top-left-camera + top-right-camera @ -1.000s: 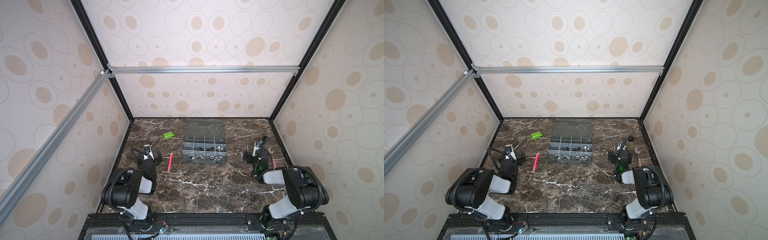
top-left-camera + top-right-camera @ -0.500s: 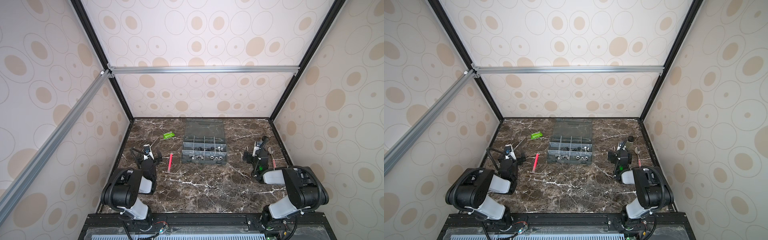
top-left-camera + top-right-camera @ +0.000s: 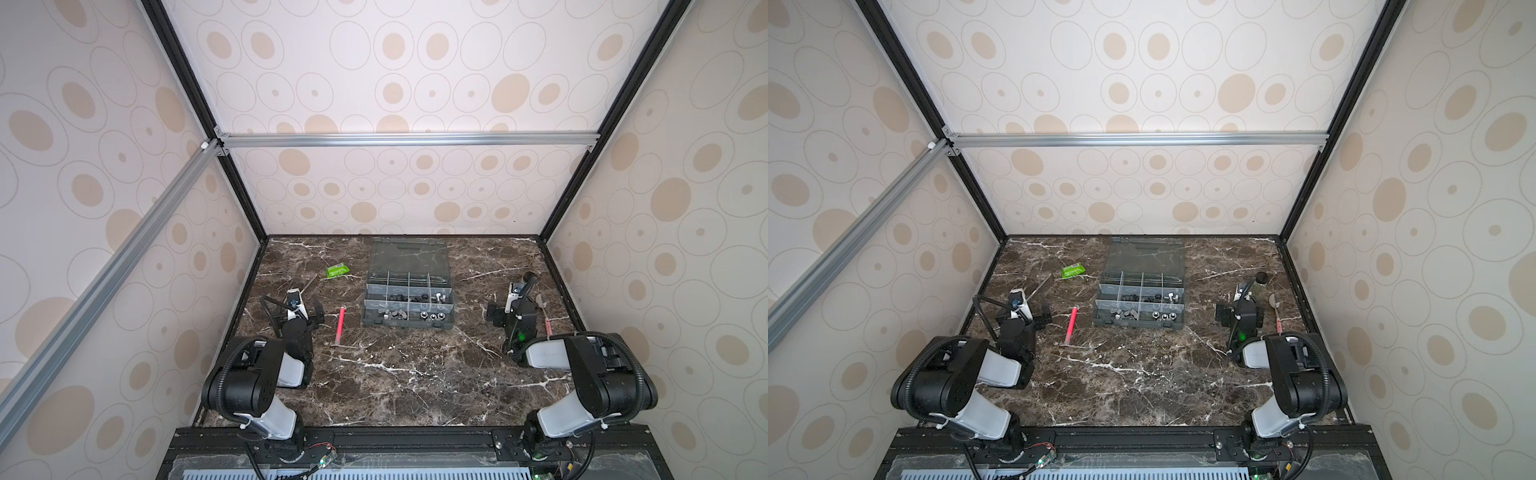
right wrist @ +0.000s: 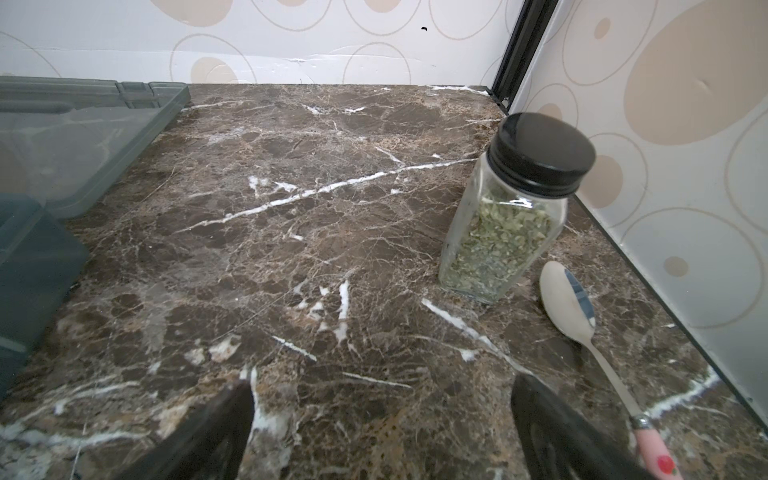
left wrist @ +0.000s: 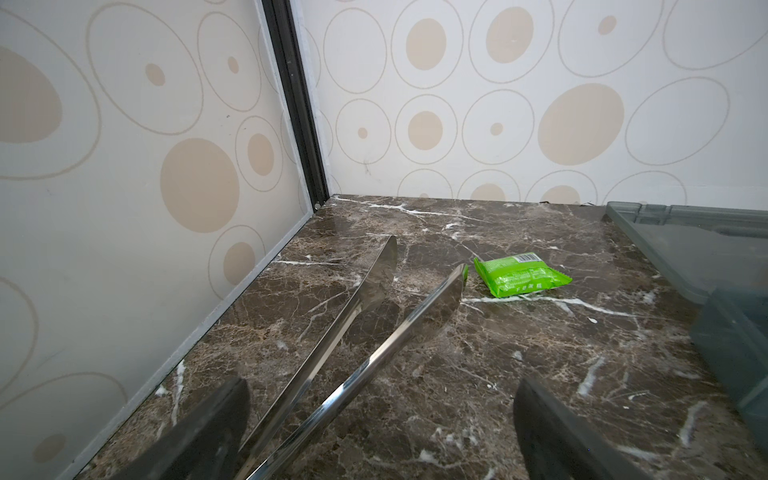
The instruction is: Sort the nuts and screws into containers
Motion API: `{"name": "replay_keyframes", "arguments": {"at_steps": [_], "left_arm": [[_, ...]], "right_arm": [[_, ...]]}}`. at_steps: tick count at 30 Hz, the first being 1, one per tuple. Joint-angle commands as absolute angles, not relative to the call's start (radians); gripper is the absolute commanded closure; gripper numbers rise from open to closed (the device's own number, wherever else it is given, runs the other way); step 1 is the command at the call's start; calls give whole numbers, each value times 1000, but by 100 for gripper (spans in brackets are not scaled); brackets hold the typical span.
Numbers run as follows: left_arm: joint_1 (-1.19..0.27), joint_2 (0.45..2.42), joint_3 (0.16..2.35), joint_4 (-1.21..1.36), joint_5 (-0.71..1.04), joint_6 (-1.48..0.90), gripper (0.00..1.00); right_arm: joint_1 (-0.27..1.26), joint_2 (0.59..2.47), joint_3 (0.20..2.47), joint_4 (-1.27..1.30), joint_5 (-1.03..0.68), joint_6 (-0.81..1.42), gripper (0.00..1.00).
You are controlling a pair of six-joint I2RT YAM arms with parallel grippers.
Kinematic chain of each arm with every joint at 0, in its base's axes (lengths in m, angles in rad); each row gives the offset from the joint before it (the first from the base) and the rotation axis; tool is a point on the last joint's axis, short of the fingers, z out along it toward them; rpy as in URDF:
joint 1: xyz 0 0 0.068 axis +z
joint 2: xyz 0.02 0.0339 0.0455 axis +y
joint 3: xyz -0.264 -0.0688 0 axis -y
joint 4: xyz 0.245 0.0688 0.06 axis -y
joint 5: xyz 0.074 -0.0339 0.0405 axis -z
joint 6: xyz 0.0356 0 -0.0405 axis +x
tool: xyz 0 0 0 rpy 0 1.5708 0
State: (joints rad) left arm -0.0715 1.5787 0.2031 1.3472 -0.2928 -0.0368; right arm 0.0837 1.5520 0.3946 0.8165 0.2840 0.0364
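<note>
The containers are compartments of a grey organiser box (image 3: pixel 407 325) (image 3: pixel 1138 324) at mid-table, its lid laid open toward the back wall. Small black screws (image 3: pixel 409 297) and silver screws (image 3: pixel 440 297) lie in middle-row compartments. Silver nuts (image 3: pixel 432 316) and wedge-shaped pieces (image 3: pixel 392 314) lie in the front row. My left gripper (image 3: pixel 296 313) (image 5: pixel 382 428) stands open, low over the table left of the box, with the handle end of metal tweezers (image 5: pixel 365 299) lying between its fingers. My right gripper (image 3: pixel 514 312) (image 4: pixel 380 428) stands open right of the box, over bare marble.
A green packet (image 3: pixel 337 271) (image 5: pixel 519 276) lies back left, and a red pen (image 3: pixel 340 330) lies left of the box. A black-capped herb jar (image 3: pixel 528 277) (image 4: pixel 511 216) and a spoon (image 3: pixel 542 309) (image 4: pixel 569 299) sit by the right wall. Walls enclose three sides.
</note>
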Motion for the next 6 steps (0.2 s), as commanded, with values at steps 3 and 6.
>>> {"name": "replay_keyframes", "arguments": {"at_steps": [3,6], "left_arm": [[-65,1582,211,1390,-285,-34,1],[-65,1582,210,1389,-285,-35,1]], "right_arm": [[74,1547,422,810,272,35,0],[74,1545,412,825,272,29,0]]}}
